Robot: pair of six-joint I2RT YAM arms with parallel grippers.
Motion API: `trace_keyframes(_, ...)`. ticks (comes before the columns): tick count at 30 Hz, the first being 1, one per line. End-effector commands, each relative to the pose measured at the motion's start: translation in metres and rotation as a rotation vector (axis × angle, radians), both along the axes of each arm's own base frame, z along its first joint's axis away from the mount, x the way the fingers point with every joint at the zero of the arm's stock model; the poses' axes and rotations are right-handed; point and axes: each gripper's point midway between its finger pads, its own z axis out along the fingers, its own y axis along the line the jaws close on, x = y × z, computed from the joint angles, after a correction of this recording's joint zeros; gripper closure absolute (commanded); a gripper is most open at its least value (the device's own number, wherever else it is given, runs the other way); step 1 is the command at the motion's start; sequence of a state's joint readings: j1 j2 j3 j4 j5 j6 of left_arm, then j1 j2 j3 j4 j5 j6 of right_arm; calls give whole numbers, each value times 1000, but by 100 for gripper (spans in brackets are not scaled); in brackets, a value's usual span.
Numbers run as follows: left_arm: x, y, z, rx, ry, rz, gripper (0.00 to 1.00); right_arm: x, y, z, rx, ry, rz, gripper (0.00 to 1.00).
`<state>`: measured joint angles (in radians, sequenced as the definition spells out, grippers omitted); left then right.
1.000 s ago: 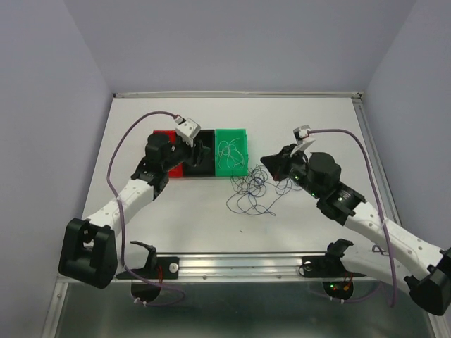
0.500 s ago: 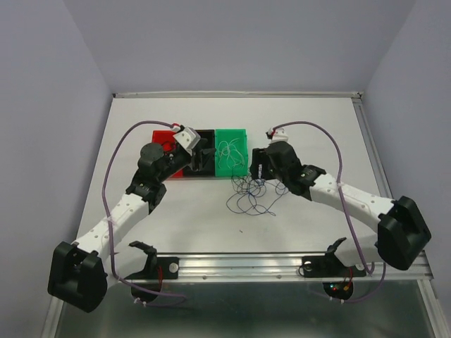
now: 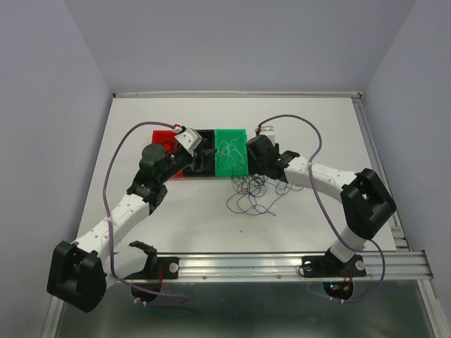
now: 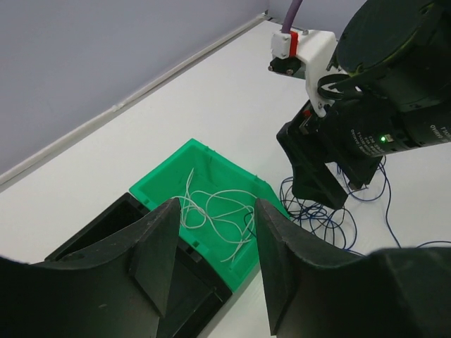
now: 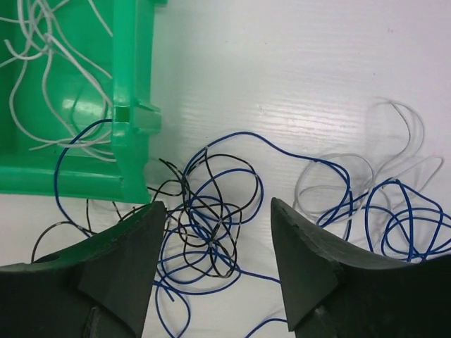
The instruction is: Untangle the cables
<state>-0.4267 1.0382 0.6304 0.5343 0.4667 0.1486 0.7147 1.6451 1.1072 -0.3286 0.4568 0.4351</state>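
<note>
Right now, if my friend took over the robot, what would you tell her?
Left gripper: open, empty, over the black bin.
Right gripper: open, empty, right above the knot of blue and black cables on the table beside the green bin.
Done: white cables lie in the green bin.
Left: pull the blue and black cables apart; a pale cable lies among the blue loops too.

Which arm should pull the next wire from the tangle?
Right. The right pincer hangs open directly over the blue-and-black tangle; the left pincer is open over the black bin, away from it.
</note>
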Motion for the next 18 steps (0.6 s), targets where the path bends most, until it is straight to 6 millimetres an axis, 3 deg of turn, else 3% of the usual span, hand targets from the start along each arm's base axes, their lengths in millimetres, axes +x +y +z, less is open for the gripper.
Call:
trace_keyframes(1,1,-3,14,-11,-55,-7,43,7,-7,6,-58,4,-53,38)
trace_keyframes(2,1,-3,15,-11,-57,-4,43,7,-5,4,-56,10,-43,43)
trace_keyframes(5,2,-4,14,-7,-57,-7,43,8,3,12,-25,8,-13,99)
trace_keyframes(7,1,-5,13,-5,-51,-14,43,1,13,31,61,-26,41,99)
trace_keyframes(8,1,-5,12,-4,-50,-19,43,5,26,52,149,-102,79,100)
trace_keyframes(9,-1,-7,13,-4,-52,-31,43,-4,43,66,245,-116,174,99)
trace_keyframes(11,-4,-9,12,-3,-49,-51,43,-15,59,126,425,-278,294,100)
trace_keyframes(12,-5,-11,12,-3,-48,-62,43,-28,62,123,467,-286,347,100)
trace_keyframes(15,-13,-19,7,7,-32,-126,42,-68,78,164,644,-368,556,100)
trace_keyframes(17,-17,-22,7,11,-37,-152,42,-80,79,175,694,-399,605,99)
trace_keyframes(18,-18,-23,6,11,-33,-160,42,-87,79,196,743,-464,640,99)
